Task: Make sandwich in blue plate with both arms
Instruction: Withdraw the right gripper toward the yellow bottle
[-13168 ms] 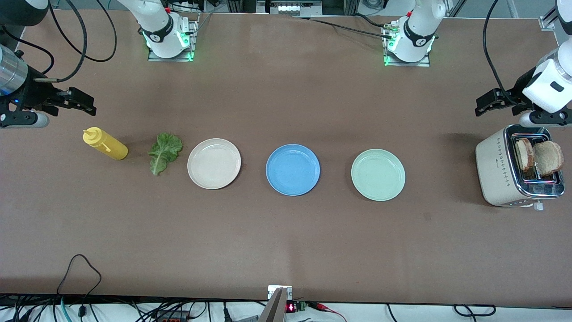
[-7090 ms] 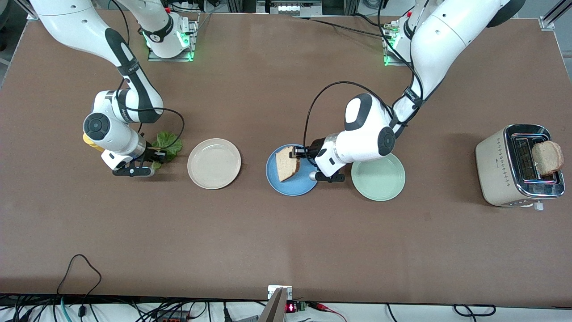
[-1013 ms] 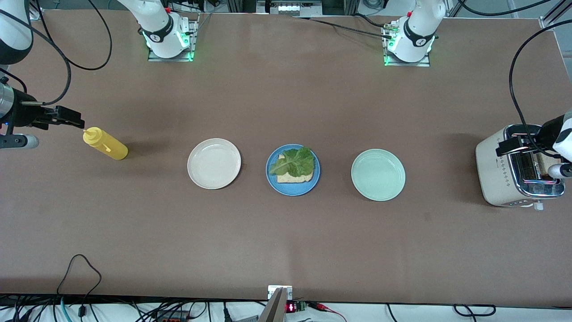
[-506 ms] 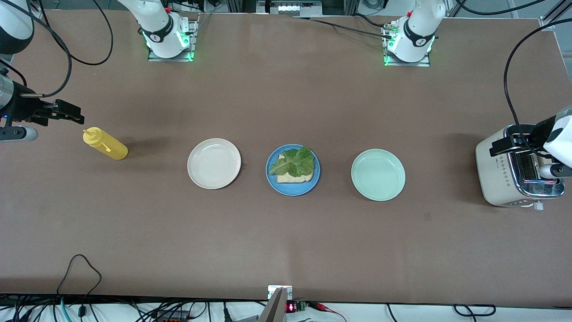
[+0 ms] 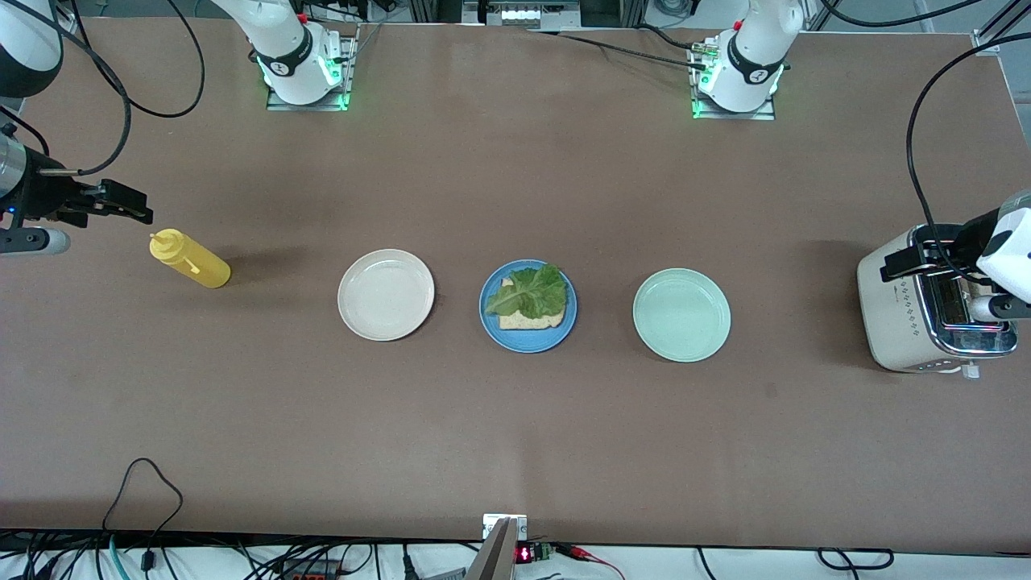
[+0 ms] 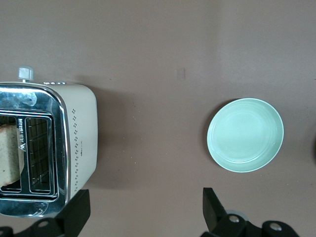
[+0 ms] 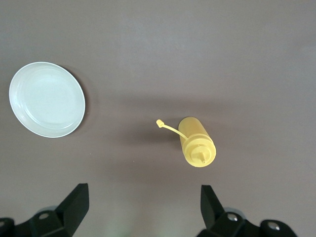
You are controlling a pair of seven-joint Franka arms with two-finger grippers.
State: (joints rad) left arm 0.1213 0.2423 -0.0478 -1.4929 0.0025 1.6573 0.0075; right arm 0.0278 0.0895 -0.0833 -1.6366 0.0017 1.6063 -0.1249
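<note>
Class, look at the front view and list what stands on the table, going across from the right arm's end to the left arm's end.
Yellow squeeze bottle → cream-white plate → blue plate bearing a bread slice topped with lettuce → mint-green plate → toaster.

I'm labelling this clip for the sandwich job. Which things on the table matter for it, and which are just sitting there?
In the job:
blue plate
bread slice on it
lettuce leaf on that slice
toaster with another slice
left gripper, open over the toaster
right gripper, open, waiting by the bottle

Lying about:
cream-white plate
mint-green plate
yellow squeeze bottle
</note>
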